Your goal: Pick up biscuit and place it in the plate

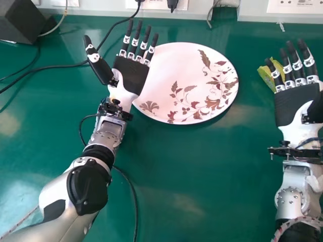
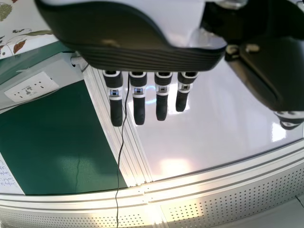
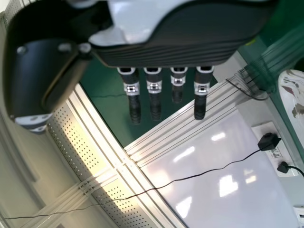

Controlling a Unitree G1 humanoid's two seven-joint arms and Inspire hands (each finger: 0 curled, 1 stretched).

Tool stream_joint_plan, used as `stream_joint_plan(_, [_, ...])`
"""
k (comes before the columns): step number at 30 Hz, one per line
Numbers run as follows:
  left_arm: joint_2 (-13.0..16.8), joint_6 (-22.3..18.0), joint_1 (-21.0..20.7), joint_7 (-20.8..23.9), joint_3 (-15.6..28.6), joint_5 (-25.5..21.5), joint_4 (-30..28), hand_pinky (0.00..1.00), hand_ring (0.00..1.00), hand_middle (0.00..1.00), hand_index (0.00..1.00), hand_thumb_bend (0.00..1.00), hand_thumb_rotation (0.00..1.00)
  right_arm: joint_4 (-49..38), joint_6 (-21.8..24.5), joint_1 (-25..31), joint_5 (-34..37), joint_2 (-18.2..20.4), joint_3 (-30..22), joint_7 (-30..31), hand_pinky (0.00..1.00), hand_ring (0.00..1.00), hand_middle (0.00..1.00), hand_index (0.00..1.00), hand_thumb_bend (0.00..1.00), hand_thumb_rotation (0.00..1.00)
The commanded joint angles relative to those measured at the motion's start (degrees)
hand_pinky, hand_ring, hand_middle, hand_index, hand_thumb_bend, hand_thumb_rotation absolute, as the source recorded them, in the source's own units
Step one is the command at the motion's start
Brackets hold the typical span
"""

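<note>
Biscuit packet: the yellow-green biscuit packet (image 1: 265, 76) is lying at the upper right of the head view, partly hiding behind the right hand's fingers.
Right hand: the right hand (image 1: 294, 105) is resting nearest it, its palm facing the camera, its fingers reaching out straight and slightly spread, apparently pinching nothing.
Relation: the packet is showing along the left side of those fingers, near their tips; whether they are touching it, I cannot tell.
Long axis: the visible edge is slanting from upper left to lower right, but the fingers are covering too much to be sure.
Plate: the floral plate (image 1: 176, 65) is sitting at upper centre, left of the packet.
Left hand: the left hand (image 1: 132, 75) is overlapping the plate's left rim, fingers fanning straight.
Coming move: probably needing the right palm turned over before closing.
</note>
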Motion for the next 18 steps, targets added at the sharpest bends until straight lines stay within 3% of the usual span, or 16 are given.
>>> stream_joint_plan(1, [-0.55, 0.24, 1.08, 0.31, -0.48, 0.23, 0.71, 0.85, 0.91, 0.95, 1.0, 1.0, 0.53, -0.76, -0.73, 1.04, 0.26, 0.44, -0.15, -0.21, 0.81, 0.85, 0.89, 0.85, 0.92, 0.65])
stream_joint_plan(18, [-0.4, 0.53, 1.14, 0.33, -0.44, 0.16, 0.7, 0.91, 0.91, 0.96, 1.0, 1.0, 0.51, -3.37, -1.54, 1.11, 0.19, 0.95, 0.44, -1.79, 0.82, 0.86, 0.9, 0.84, 0.91, 0.66])
